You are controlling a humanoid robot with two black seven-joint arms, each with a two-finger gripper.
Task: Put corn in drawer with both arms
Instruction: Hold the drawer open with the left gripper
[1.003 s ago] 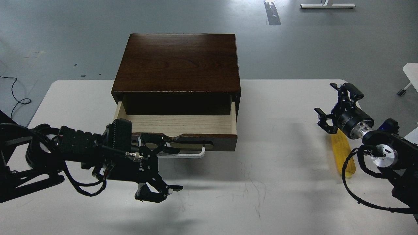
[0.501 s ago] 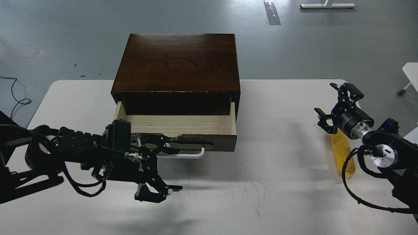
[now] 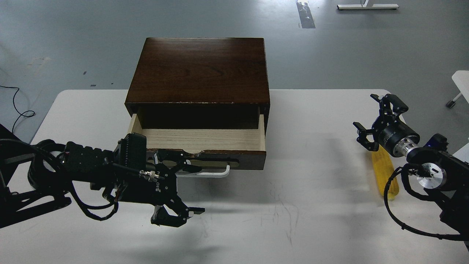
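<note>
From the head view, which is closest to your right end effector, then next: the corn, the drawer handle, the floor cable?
From the right end effector:
1. Corn, just beneath it, right side.
2. Drawer handle, centre-left.
3. Floor cable, far left.

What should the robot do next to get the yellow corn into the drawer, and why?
Probably lower the right gripper onto the corn and close on it. The drawer is already pulled open and looks empty, the corn lies on the white table partly under the right arm, and that gripper is open, holding nothing.
</note>
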